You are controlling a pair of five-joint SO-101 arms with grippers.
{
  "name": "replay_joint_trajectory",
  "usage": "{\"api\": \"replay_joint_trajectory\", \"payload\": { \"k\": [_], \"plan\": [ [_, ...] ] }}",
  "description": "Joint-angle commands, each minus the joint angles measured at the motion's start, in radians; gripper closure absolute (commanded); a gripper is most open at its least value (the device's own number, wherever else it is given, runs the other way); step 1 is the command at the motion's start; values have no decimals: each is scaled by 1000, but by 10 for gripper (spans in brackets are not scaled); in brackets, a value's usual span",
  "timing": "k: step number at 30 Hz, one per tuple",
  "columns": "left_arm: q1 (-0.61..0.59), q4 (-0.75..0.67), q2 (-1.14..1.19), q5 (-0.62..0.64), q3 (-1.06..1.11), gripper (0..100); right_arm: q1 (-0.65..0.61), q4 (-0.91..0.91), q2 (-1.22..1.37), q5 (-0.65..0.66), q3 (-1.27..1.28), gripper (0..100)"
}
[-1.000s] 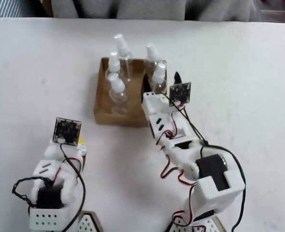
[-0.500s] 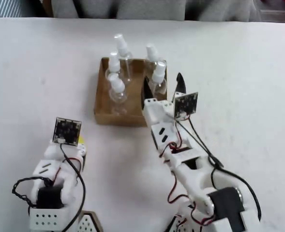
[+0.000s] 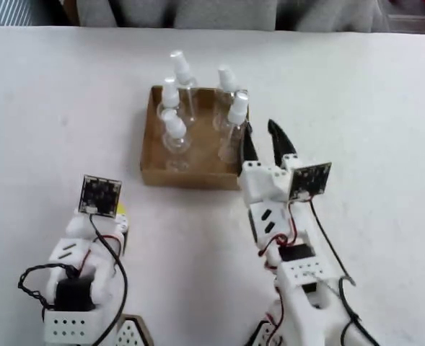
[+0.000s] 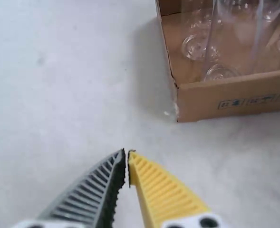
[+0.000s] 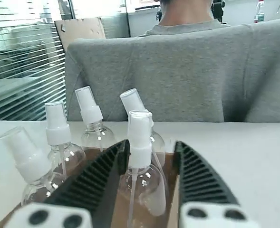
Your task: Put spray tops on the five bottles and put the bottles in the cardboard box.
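It looks like an office: a big white table point(image 3: 53, 108), with window blinds point(image 5: 21, 66) behind it.

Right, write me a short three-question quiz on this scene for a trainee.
1. How many bottles stand in the cardboard box?
2. True or false: the left gripper has its fingers open.
3. The right gripper is: A) shut on a bottle, B) open and empty next to the box, C) shut and empty.
Key: 1) five; 2) false; 3) B.
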Motion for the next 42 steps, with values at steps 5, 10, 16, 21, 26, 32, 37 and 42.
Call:
{"api": "replay_joint_trajectory", "payload": {
  "k": [5, 10, 16, 21, 26, 32, 37, 42],
  "plan": [
    [-8, -8, -8, -8, -2, 977, 111, 378, -394, 0, 25, 975],
    [-8, -3, -8, -8, -2, 977, 150, 717, -694, 0, 23, 975],
    [-8, -2, -8, -8, -2, 977, 150, 1075, -969, 0, 12, 975],
    [-8, -2, -8, -8, -2, 977, 186, 1179, -937, -31, -3, 975],
    [-5, 3, -8, -8, -2, 977, 156, 1345, -955, -41, -3, 976],
    [-2, 60, -8, -8, -2, 977, 154, 1549, -954, -43, -2, 976],
    [-2, 100, -8, -8, -2, 977, 156, 1724, -954, -43, -2, 975],
    [-8, 166, -8, -8, -2, 977, 209, 1805, -954, -35, 8, 971]
  ]
}}
